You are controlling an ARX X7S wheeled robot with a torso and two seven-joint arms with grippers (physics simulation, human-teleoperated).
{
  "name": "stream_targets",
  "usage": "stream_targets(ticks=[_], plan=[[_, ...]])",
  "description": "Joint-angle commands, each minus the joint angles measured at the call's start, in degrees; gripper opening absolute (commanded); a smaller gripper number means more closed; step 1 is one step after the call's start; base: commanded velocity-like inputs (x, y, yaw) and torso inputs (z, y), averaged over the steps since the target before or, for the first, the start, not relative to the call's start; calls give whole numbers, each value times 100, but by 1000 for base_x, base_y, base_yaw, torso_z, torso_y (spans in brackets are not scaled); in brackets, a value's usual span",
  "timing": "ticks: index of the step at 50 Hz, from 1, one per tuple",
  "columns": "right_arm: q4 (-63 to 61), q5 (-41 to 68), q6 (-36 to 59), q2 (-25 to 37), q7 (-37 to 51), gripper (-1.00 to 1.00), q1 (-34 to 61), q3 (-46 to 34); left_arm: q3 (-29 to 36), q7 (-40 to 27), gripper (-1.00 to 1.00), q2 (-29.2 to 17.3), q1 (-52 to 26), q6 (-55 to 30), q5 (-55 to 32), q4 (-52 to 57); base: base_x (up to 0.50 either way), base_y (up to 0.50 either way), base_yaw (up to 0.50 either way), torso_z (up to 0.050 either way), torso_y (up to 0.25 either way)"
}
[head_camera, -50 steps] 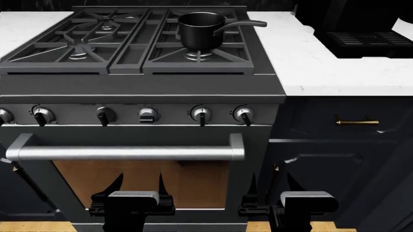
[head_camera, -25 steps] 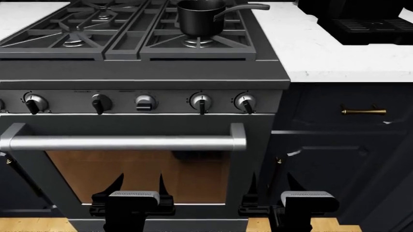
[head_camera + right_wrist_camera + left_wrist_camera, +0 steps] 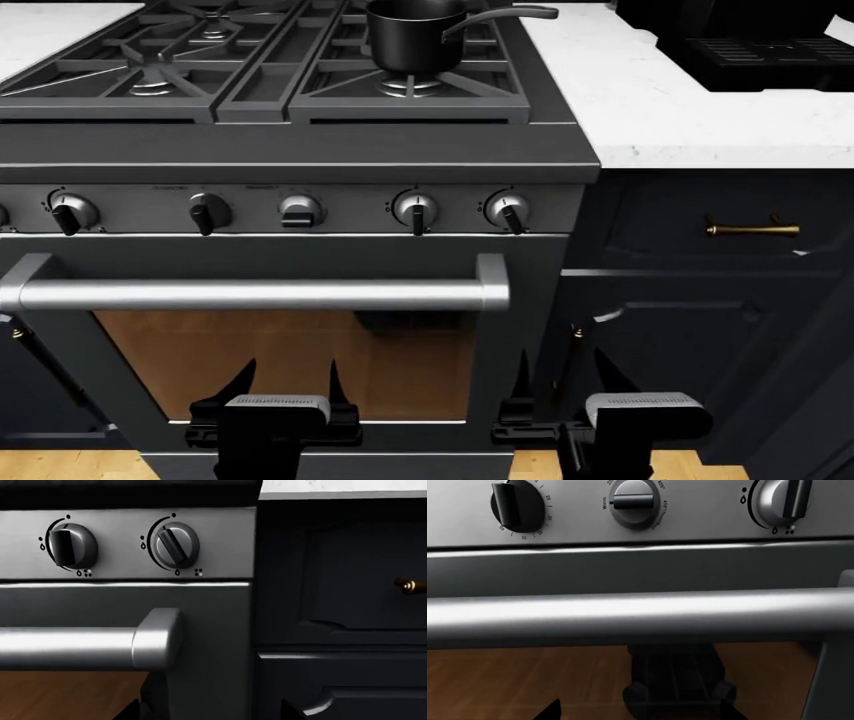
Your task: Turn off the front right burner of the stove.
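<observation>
Head view: the stove [image 3: 300,160] fills the frame from 9 to 1 o'clock, dark grey, black grates on top, white worktop [image 3: 667,110] at both sides. The front right burner [image 3: 407,88] sits at about 12 o'clock, silvery cap under the grate spokes, with a black saucepan [image 3: 411,35] standing over it, handle pointing toward 3 o'clock. Below the grates a row of knobs: the far right knob [image 3: 507,211] has its pointer tilted slightly off vertical; the next knob [image 3: 415,210] points straight down. The steel bar handle [image 3: 260,295] crosses the oven door, wood-toned window beneath. Dark cabinet at 3 o'clock carries a brass pull [image 3: 751,230]. Left tool [image 3: 287,385] low at 7 o'clock, right tool [image 3: 557,380] low at 5 o'clock — the left hangs in front of the oven door's lower edge, the right mostly in front of the dark cabinet, both well apart from the knobs, touching nothing. Each shows two dark finger tips standing apart with nothing between them, so both spread, empty. Right wrist view: two knobs close, the outer one [image 3: 175,545] turned a little from upright, the inner one [image 3: 69,546] upright, bar end [image 3: 157,637] below them. Left wrist view: timer dial [image 3: 517,505], oven temperature dial [image 3: 635,502] and bar — only the finger tips [image 3: 550,711] show at the frame edge
</observation>
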Motion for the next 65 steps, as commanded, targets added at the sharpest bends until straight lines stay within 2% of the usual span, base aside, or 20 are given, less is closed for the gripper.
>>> stream_targets(ticks=[1,10,17,24,35,65], plan=[[-1816,360,1048,212,155,100,-237,-23,51,-43,100,-38,-19,1,-54,-18,0,0,0,0,0],[-2659,290,1832,302,406,100,218,-103,89,-72,100,-66,-23,-5,-78,-9,0,0,0,0,0],[-2979,312,3112,293,681,100,897,-166,136,-70,100,-97,-35,-4,-99,-23,0,0,0,0,0],[-2629,-79,3337,270,820,100,1381,-622,156,-66,100,-121,-37,29,-148,-44,0,0,0,0,0],[-1990,176,4020,-76,865,100,2290,-504,182,-99,100,-149,-21,39,-198,-9,0,0,0,0,0],[-249,149,3498,-313,1043,100,3026,-812,279,-188,100,-225,-71,34,-272,-72,0,0,0,0,0]])
